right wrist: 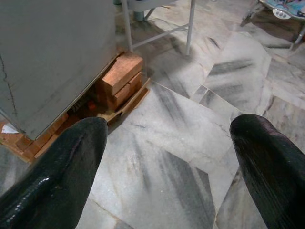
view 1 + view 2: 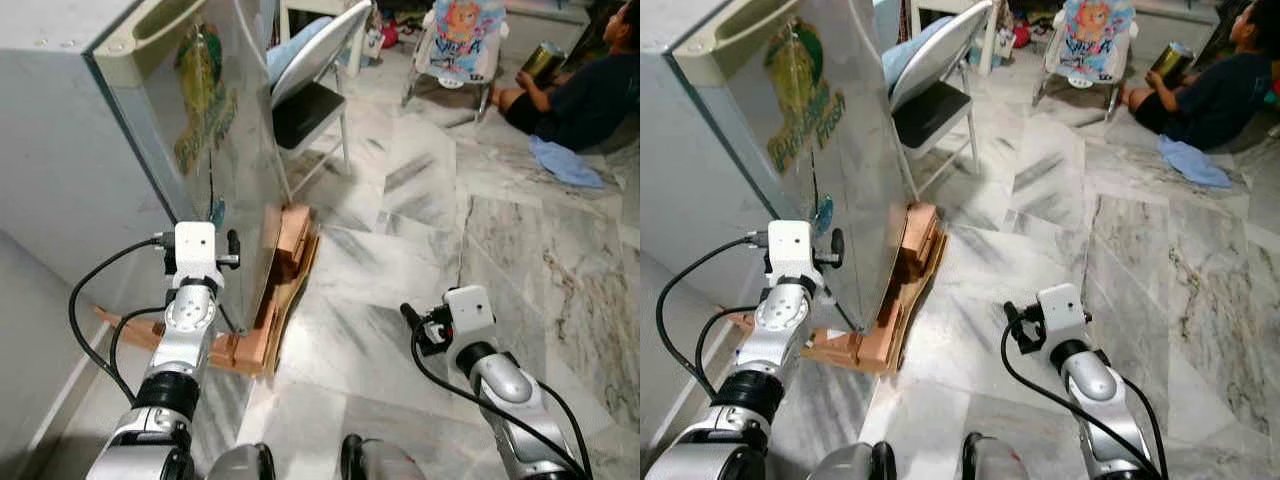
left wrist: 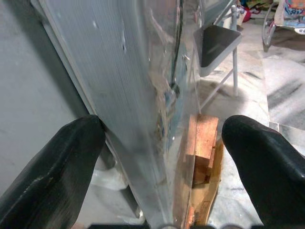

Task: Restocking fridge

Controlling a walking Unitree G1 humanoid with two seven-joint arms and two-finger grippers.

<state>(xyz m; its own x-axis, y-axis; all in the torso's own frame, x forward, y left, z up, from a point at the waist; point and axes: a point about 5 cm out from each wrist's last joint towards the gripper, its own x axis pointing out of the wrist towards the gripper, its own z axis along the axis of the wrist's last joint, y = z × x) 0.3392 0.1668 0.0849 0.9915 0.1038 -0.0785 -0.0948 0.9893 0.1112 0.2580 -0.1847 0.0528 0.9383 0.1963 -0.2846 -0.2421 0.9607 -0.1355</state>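
Note:
The silver fridge [image 2: 215, 150] with a green logo stands at my left, raised on bricks [image 2: 290, 235] and wooden boards [image 2: 255, 345]. My left gripper [image 3: 162, 138] is open at the fridge's front edge. One finger [image 3: 62, 162] is on the grey side and the other [image 3: 262, 152] is clear of the shiny door face, with the door edge [image 3: 143, 95] between them. My right gripper [image 1: 167, 143] is open and holds nothing. It hangs low over the marble floor [image 2: 400, 260], to the right of the fridge.
A folding chair [image 2: 310, 100] stands just behind the fridge. A person [image 2: 580, 90] sits on the floor at the far right holding a can [image 2: 543, 60], with a blue cloth [image 2: 565, 162] beside them. A baby bouncer [image 2: 460, 40] is farther back. A grey wall [image 2: 40, 300] runs along my left.

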